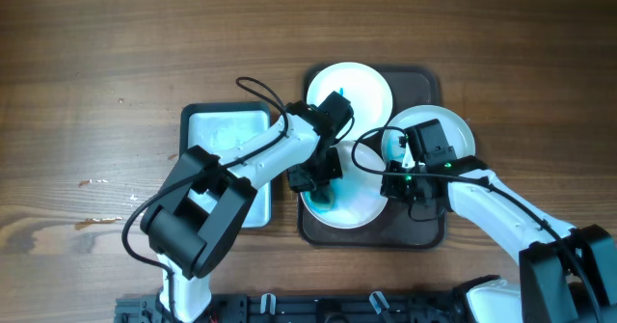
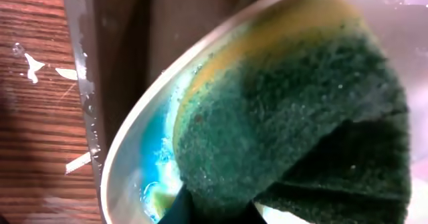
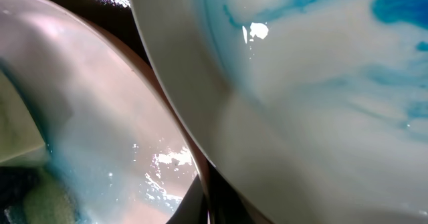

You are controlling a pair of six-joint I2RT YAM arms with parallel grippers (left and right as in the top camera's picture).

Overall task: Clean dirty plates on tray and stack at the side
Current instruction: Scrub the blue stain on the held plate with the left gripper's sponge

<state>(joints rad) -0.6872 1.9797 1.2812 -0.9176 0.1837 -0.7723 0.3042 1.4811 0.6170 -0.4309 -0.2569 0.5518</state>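
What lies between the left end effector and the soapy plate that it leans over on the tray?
A green scouring sponge, held by the left end effector and pressed on the plate with its blue soap; the left wrist view shows this best.

The left arm (image 1: 241,169) reaches diagonally forward and right, wrist folded back so the left gripper (image 1: 316,183) points down, jaws closed on a sponge (image 2: 287,117). The right arm (image 1: 501,202) stretches leftward, right gripper (image 1: 400,180) low; its jaws are hidden.

2 white arms (image 1: 273,149), black cables (image 1: 258,85)
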